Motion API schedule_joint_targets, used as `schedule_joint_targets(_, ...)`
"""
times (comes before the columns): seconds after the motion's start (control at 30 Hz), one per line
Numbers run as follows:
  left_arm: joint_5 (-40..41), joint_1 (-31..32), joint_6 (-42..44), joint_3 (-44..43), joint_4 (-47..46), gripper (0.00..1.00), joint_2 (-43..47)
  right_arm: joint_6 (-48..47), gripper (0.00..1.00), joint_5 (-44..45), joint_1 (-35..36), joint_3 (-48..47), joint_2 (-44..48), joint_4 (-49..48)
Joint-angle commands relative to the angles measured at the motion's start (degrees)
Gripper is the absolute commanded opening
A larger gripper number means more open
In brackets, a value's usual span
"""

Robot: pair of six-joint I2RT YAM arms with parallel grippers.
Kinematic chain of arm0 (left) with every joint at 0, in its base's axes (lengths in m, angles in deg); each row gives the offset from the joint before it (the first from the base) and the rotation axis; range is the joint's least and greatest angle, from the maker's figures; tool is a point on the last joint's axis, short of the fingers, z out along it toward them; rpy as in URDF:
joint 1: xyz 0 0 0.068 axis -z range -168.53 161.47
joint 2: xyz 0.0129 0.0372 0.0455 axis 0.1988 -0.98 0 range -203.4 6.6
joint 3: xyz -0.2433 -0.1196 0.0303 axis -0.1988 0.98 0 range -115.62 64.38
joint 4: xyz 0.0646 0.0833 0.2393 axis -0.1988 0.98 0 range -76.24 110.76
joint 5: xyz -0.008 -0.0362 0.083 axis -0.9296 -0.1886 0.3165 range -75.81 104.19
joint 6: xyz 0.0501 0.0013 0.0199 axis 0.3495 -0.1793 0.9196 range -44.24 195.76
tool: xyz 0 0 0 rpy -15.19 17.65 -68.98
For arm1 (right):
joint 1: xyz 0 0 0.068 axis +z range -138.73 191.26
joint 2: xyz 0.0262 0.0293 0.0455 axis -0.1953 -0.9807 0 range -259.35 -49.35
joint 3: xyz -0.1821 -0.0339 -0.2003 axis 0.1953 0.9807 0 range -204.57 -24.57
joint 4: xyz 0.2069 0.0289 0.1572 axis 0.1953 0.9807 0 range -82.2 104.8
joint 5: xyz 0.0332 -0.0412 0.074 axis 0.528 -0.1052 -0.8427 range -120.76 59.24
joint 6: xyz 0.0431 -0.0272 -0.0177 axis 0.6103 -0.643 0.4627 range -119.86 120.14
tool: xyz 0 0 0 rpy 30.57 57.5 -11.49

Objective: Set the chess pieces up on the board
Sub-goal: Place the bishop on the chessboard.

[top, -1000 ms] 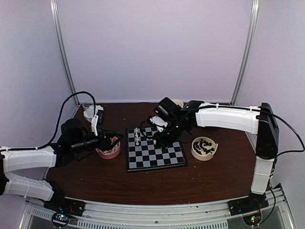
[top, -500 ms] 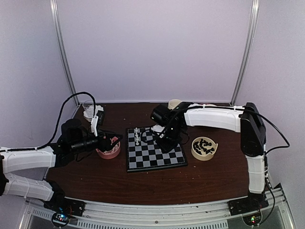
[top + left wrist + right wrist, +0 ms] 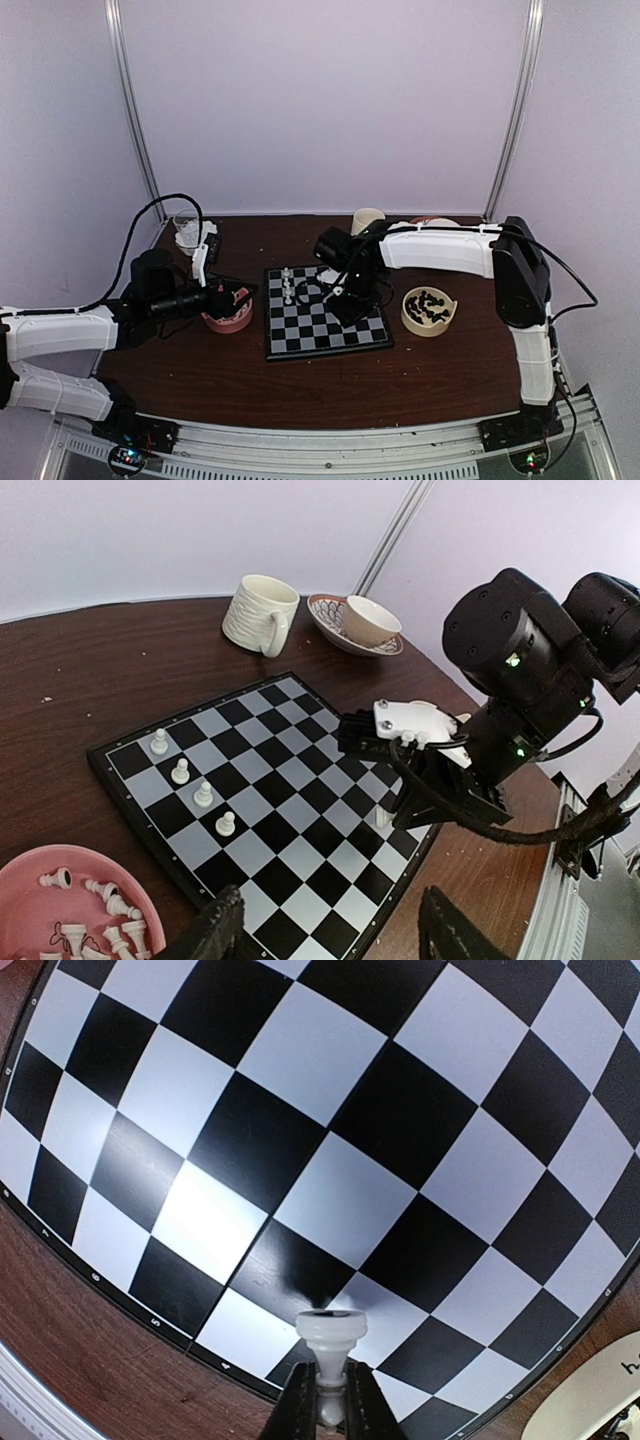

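The right hand [image 3: 325,1400] pinches a white chess piece [image 3: 328,1332] by its narrow end, wide end close over a square near the rim of the board [image 3: 300,1110]. The left hand [image 3: 330,935] hangs half-wide, holding nothing, by the pink bowl [image 3: 228,325] on the tabletop [image 3: 330,385].

White pawns [image 3: 203,794] (a row) on board [image 3: 290,810]

Glossy board [image 3: 330,1190], wood-grain table [image 3: 100,680], smooth white plastic chess piece [image 3: 330,1332]
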Motion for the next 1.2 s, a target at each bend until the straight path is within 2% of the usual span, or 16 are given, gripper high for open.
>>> schedule_joint_targets(0.0, 0.00, -0.14, 0.45, -1.58, -1.36, 0.60, 0.07, -0.06, 0.13, 0.17, -0.57, -0.93, 0.14, -0.57)
schedule_joint_targets(1.17, -0.37, -0.14, 0.65, -1.97, -1.03, 0.60, -0.29, 0.20, 0.16, -1.45, -1.78, -0.41, -0.50, -2.26)
